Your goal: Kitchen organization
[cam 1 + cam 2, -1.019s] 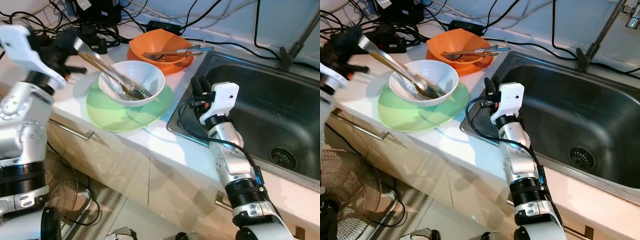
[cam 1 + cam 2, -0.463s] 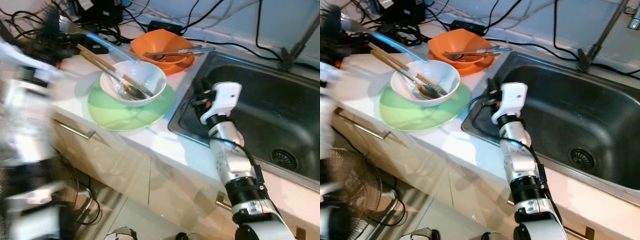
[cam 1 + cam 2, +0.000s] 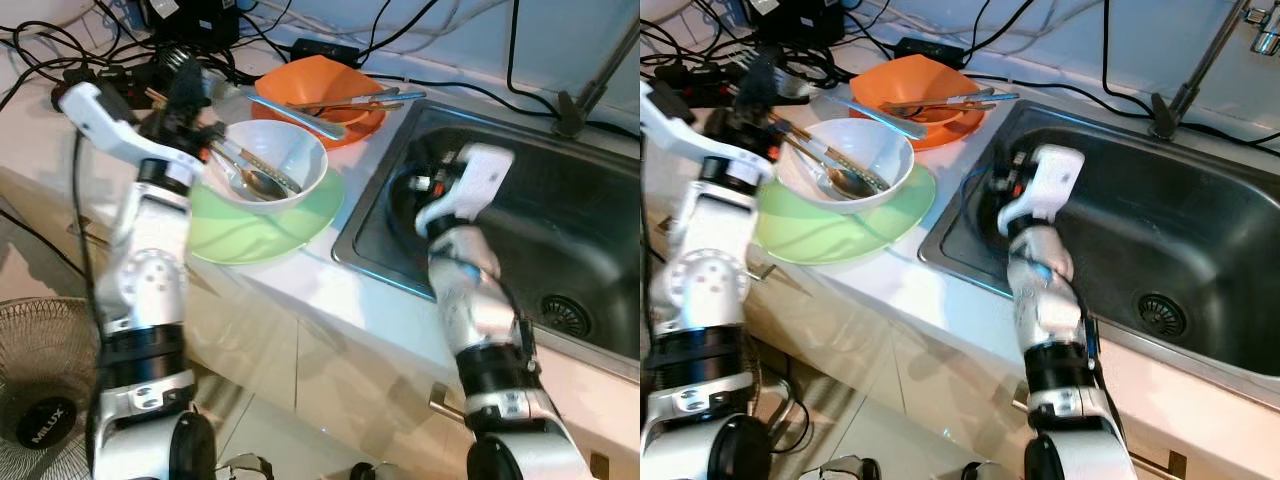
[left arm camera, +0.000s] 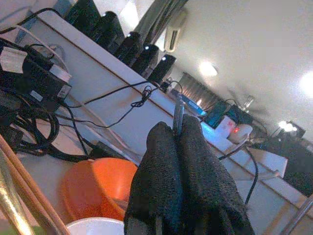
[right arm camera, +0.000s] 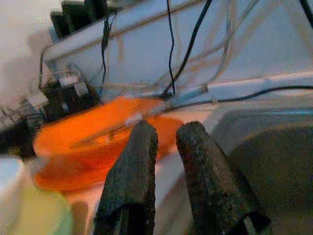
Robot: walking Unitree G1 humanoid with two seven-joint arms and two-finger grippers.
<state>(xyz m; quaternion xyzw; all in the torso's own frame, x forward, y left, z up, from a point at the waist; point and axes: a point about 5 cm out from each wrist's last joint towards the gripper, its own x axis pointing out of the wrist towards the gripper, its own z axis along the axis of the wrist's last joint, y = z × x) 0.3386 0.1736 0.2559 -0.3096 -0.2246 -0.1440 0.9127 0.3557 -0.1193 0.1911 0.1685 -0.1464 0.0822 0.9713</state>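
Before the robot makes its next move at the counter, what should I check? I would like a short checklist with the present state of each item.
1. Left gripper grip: jaws shut on a thin metal utensil. Ok.
2. Right gripper free: jaws slightly apart, nothing between them, at the sink left edge. Ok.
3. White bowl steady: upright on the green plate. Ok.
4. Cutlery in the white bowl: it leans over the rim right beside the left gripper and might snag. Not ok.
5. Cables behind the bowls: close to the left arm. Not ok.
6. How firmly the utensil is held: cannot tell.
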